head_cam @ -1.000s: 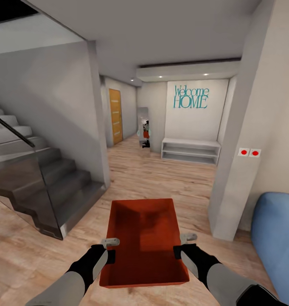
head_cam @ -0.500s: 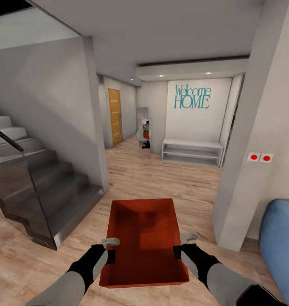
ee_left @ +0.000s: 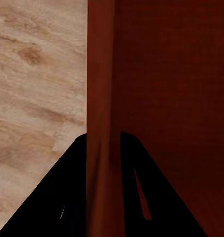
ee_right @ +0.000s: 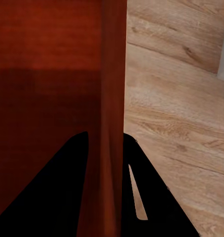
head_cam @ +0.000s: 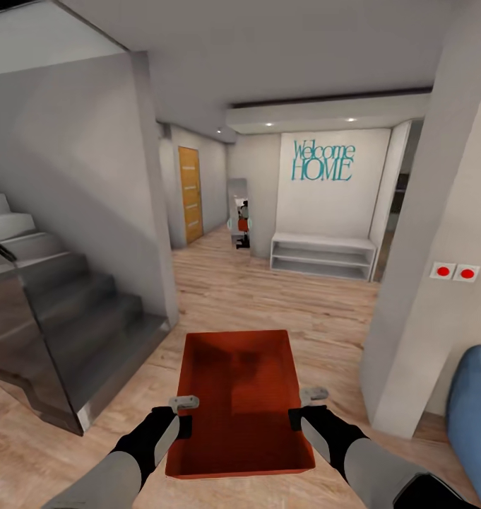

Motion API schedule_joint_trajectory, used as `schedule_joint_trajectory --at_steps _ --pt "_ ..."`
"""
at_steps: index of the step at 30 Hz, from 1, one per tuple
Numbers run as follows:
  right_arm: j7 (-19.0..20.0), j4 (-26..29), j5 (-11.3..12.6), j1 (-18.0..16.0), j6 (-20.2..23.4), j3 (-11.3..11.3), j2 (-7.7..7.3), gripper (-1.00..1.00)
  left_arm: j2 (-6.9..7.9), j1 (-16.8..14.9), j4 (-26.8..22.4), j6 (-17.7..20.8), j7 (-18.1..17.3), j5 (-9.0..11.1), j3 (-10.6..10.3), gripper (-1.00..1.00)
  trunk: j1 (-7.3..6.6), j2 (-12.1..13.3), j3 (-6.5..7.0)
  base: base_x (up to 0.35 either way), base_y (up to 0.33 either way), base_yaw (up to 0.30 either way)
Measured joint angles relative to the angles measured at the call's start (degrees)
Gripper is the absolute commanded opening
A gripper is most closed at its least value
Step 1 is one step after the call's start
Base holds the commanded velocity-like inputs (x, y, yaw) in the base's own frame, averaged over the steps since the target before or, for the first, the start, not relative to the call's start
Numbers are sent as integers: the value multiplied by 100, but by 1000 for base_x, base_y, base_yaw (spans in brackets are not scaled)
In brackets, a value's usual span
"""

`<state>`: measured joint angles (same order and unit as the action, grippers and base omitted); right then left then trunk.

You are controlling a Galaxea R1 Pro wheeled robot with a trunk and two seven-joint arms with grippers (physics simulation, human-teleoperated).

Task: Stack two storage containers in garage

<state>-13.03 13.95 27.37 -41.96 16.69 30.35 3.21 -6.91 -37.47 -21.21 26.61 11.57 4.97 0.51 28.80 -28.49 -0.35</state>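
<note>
Between both tools (head_cam: 186,413), storage container (head_cam: 240,396).

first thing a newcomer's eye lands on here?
The orange-red rectangular open-top bin, low and centre in the head view, held above the light wood plank floor with the left end effector and right end effector each clamped on a side wall. Next, the teal "Welcome HOME" lettering on the far white wall above a white low shelf bench. Grey stairs with a glass balustrade flank the left.
</note>
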Motion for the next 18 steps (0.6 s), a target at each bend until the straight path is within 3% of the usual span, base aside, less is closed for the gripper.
schedule_joint_trajectory --at_steps 18 --pt "0 -1 1 0 3 1 0 -100 0 0 3 2 0 0 1 -100 0 0 0 323 0 0"
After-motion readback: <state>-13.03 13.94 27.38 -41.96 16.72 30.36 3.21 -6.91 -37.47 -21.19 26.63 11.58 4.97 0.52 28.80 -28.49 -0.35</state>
